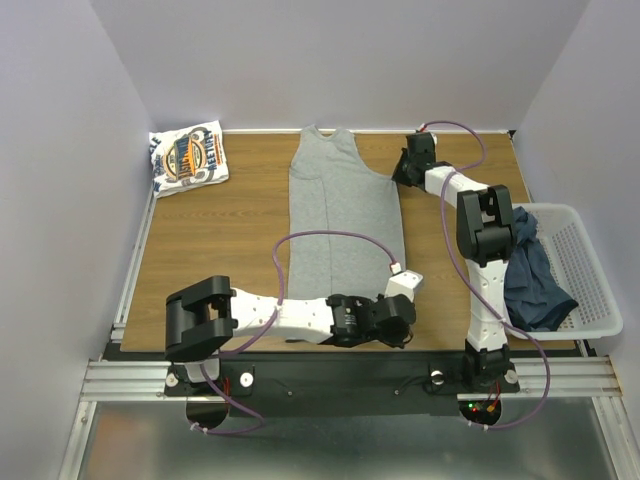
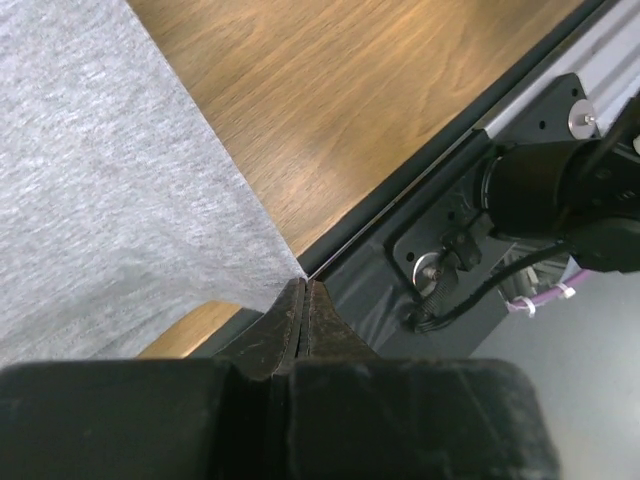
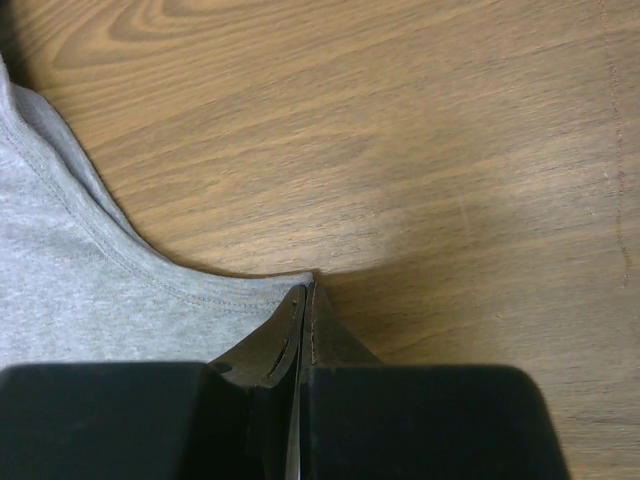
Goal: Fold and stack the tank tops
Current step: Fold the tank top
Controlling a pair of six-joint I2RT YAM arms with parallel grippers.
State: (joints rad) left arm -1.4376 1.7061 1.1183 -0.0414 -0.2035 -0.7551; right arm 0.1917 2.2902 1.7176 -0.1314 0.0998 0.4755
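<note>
The light grey tank top [image 1: 345, 220] lies flat down the middle of the wooden table, straps at the far edge. My left gripper [image 1: 405, 322] is shut on its near right hem corner at the table's front edge; in the left wrist view the jaws [image 2: 305, 286] pinch the tip of the grey cloth [image 2: 100, 180]. My right gripper [image 1: 397, 178] is shut on the right armhole corner; in the right wrist view the jaws [image 3: 310, 290] pinch the seamed edge [image 3: 70, 290]. A folded white tank top with a round logo [image 1: 188, 158] lies at the far left. Dark slate-blue tank tops [image 1: 530, 275] sit in the basket.
A white mesh basket [image 1: 592, 290] stands at the table's right edge, beside the right arm. The black front rail and the right arm's base [image 2: 560, 190] are close to the left gripper. White walls enclose the table on three sides.
</note>
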